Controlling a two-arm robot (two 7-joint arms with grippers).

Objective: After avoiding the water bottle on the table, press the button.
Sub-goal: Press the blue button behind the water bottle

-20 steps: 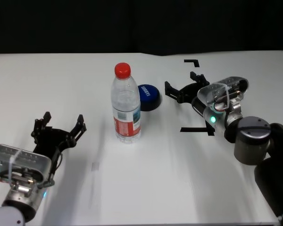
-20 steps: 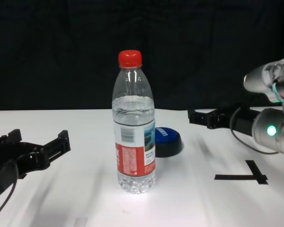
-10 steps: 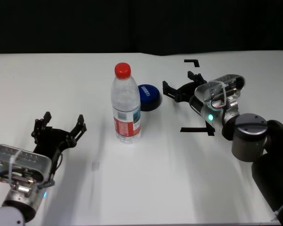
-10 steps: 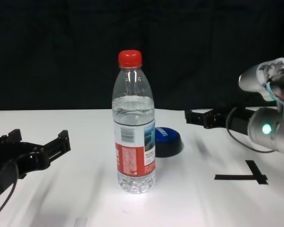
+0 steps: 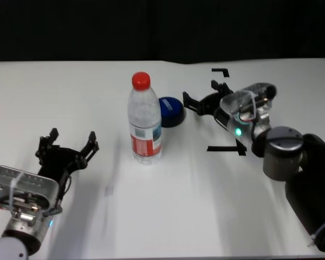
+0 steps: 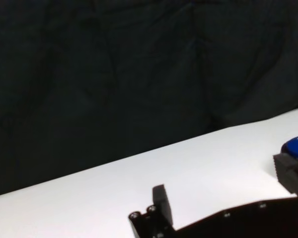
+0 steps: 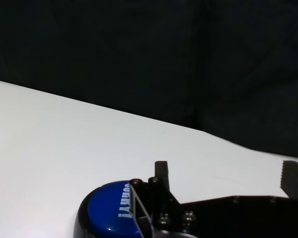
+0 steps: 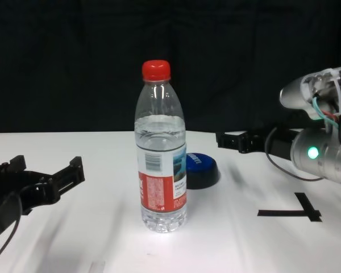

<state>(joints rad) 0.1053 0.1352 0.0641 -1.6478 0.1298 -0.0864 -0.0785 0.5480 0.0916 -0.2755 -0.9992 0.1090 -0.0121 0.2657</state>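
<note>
The water bottle, clear with a red cap, stands upright near the middle of the table. Just behind it to the right lies the low blue button, also visible in the chest view as the button half hidden by the bottle. My right gripper hovers open just right of the button, fingers pointing past it, toward the back left; in the right wrist view the button sits just left of the left finger. My left gripper rests open at the near left, well away from the bottle.
Black tape marks lie on the tabletop: a corner mark at the back right and a T-shaped mark under the right arm. A dark curtain backs the table. White surface stretches in front of the bottle.
My right gripper has moved leftward, closer to the button, staying open. The left arm, bottle and button have not moved.
</note>
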